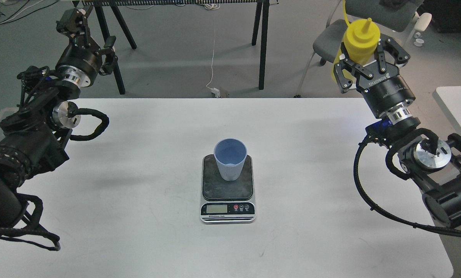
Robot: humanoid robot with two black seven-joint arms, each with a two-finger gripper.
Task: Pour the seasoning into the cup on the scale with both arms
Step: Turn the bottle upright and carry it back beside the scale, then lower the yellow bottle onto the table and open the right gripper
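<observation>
The light blue ribbed cup (230,159) stands upright on the dark platform of the small scale (227,185) at the middle of the white table (137,154). My right gripper (366,58) is at the far right, beyond the table's back edge. It is shut on the yellow seasoning bottle (360,36), which it holds upright with the nozzle pointing up, far from the cup. My left gripper (74,23) is raised at the far left beyond the table's back corner and holds nothing that I can see. Its fingers look dark and are spread wide apart.
A grey chair (332,34) stands behind the right gripper. Black trestle legs (262,42) and a white cable with a plug (218,92) are on the floor behind the table. Another white table's corner (456,102) is at the right edge.
</observation>
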